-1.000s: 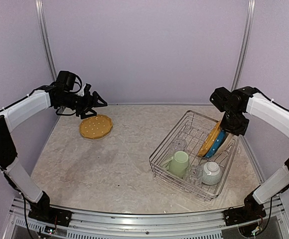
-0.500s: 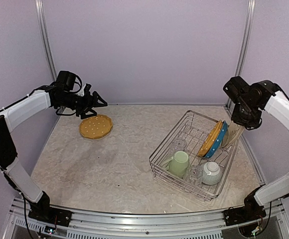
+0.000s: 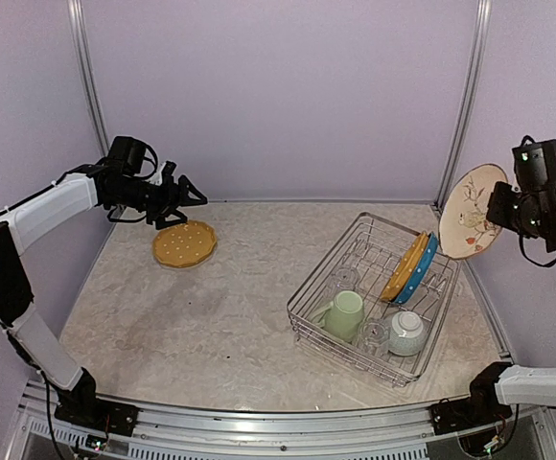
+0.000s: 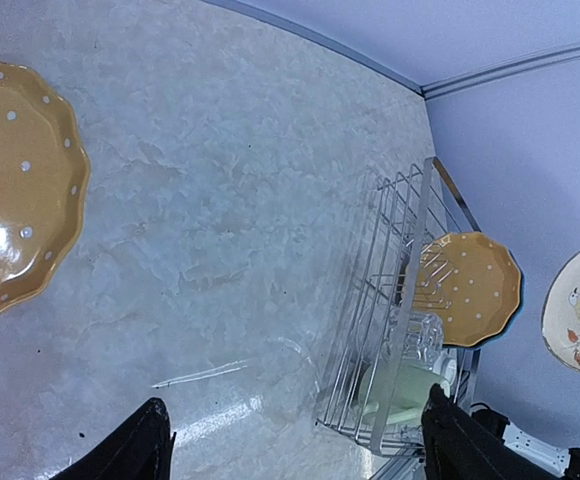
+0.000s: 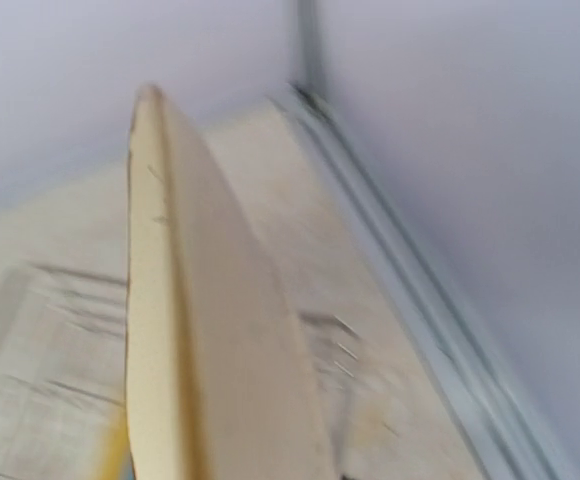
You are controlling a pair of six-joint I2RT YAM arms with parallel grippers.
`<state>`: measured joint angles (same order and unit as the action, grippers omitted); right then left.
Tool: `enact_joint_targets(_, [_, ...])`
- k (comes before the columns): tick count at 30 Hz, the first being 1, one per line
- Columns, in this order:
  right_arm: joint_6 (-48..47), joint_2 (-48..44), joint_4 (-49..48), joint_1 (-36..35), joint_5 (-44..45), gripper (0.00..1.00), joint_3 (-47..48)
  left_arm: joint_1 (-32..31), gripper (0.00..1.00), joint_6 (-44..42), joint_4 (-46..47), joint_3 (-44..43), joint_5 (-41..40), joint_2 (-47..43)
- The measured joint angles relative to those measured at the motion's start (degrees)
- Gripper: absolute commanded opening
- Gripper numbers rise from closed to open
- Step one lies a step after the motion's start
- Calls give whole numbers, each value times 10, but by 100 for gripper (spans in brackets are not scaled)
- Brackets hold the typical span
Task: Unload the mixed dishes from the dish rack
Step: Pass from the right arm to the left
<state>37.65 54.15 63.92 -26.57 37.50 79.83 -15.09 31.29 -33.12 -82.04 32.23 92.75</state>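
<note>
Right gripper [image 3: 500,213]: fingers pinched on the right rim of the cream floral plate [image 3: 470,213].
Cream floral plate: in the air, clear of the dish rack [image 3: 326,264], over the bench's right edge and close to the right wall [image 3: 537,115]. It stands nearly upright with its patterned face towards the bench.
Left gripper [image 3: 190,206]: fingers [image 4: 130,450] spread wide with nothing between them. It hovers well above the loose yellow dotted plate [image 3: 184,243].
Loose yellow dotted plate: flat on the bench [image 3: 230,316], near the far-left corner.
Dish rack: on the right half of the bench, set at an angle to its edges.
Rack contents, top view: the racked yellow dotted plate [image 3: 403,268] and the blue plate [image 3: 420,271] stand on edge together along the rack's right side. The pale green mug [image 3: 345,314] is at the near-left, with a clear glass [image 3: 341,280] just behind it. The bowl [image 3: 407,333] is at the near-right.
Left wrist view only: shows the dotted face of the racked plate and a bird-and-branch print on the held plate. The blue plate is hidden except for a thin rim and the bowl cannot be made out.
Right wrist view only: blurred, with the held plate edge-on, a bench corner behind it, and no fingers in frame.
</note>
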Motion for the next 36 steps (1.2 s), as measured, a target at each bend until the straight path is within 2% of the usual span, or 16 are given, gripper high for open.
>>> enact_joint_targets(6, [-68,-40,-126,0,-90,0,0,0,86,6,5,0,34,1])
enact_joint_targets(12, [-73,-4,-253,0,-224,0,-23,0,87,30,66,21,118,2])
enact_joint_targets(17, [-23,68,-384,0,-345,0,-95,-8,89,75,167,63,217,2])
enact_joint_targets(22, [56,152,-513,-7,-449,0,-164,-44,89,108,233,79,279,2])
enact_joint_targets(29, [135,250,-646,-49,-513,0,-170,-76,88,170,326,89,337,28])
enact_joint_targets(36, [174,311,-732,-90,-544,0,-158,-78,85,208,360,98,354,54])
